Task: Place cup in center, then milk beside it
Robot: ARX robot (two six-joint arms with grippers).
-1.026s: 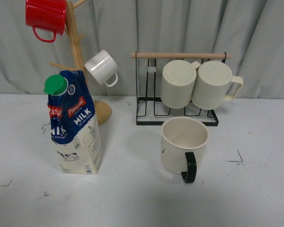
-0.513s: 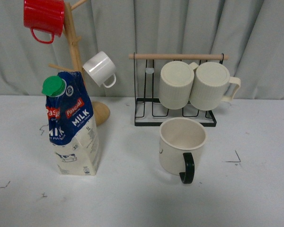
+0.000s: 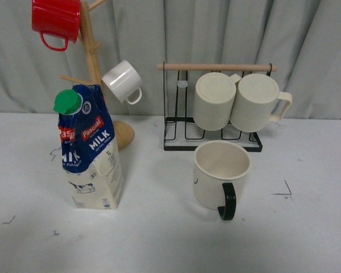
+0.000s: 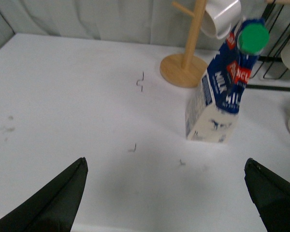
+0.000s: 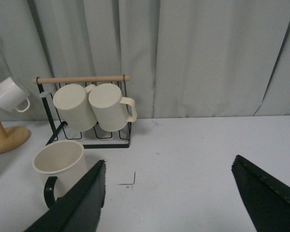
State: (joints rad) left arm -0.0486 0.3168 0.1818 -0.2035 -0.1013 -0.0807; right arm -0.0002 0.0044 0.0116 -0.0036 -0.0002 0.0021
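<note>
The cup [image 3: 220,181], a wide cream mug with a black handle turned toward me, stands upright on the white table [image 3: 159,239] right of the middle; it shows also in the right wrist view [image 5: 60,164]. The milk [image 3: 88,151], a blue-and-cream carton with a green cap, stands upright at the left, seen too from the left wrist [image 4: 227,89]. My left gripper [image 4: 166,166] hovers open over bare table, well short of the carton. My right gripper [image 5: 169,166] is open above the table, to the right of the cup. Neither arm shows in the front view.
A wooden mug tree [image 3: 94,68] behind the carton carries a red mug [image 3: 55,20] and a small white mug [image 3: 122,81]. A black wire rack [image 3: 213,139] behind the cup holds two ribbed cream mugs [image 3: 238,101]. Grey curtains close off the back.
The front view swayed slightly left and down half a second ago and is back where it was. No object on the table has moved.
</note>
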